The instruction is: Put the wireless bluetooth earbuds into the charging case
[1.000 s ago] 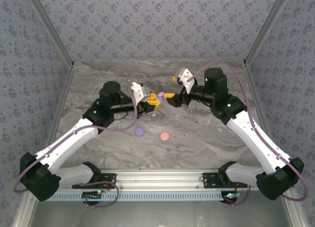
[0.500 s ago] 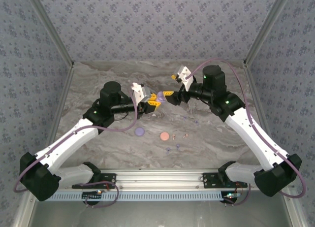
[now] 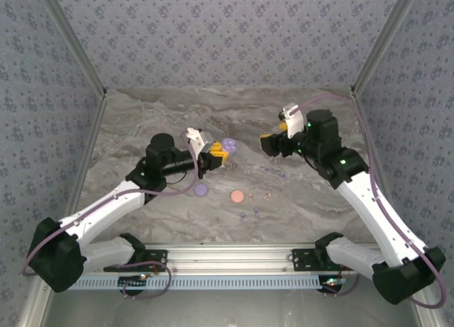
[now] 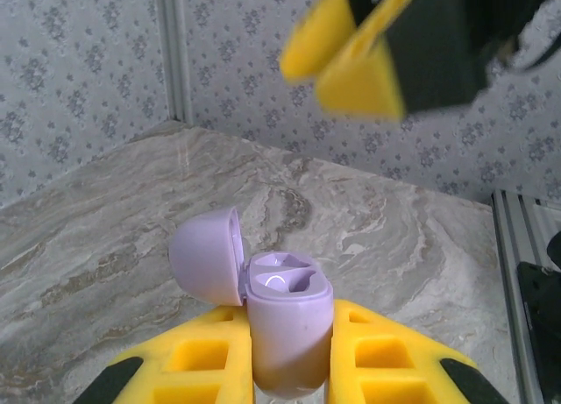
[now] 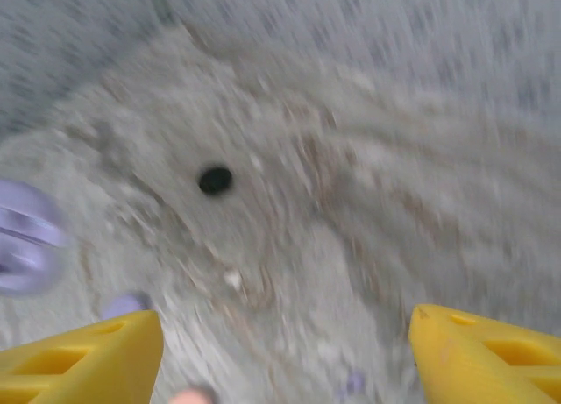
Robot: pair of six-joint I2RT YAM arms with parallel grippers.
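My left gripper (image 3: 217, 153) is shut on the lilac charging case (image 4: 289, 321), holding it upright above the table. Its lid (image 4: 206, 257) is swung open to the left and both wells look empty. In the top view the case (image 3: 228, 144) shows just past the left fingers. My right gripper (image 3: 267, 144) hangs open to the case's right, apart from it, with nothing between its yellow fingers (image 5: 88, 356). Tiny earbuds lie on the marble: lilac ones (image 3: 242, 215) (image 3: 282, 176) and two pinkish ones (image 3: 267, 196).
A lilac puck (image 3: 201, 190) and a pink puck (image 3: 237, 196) lie on the marble table (image 3: 142, 121) in front of the grippers. The right wrist view is motion-blurred, with a small dark blob (image 5: 215, 179) on the marble. Patterned walls close in the back and sides.
The right gripper has drawn back to the right, away from the case it was touching. The left gripper has shifted slightly, still holding the case, whose lid now stands open.
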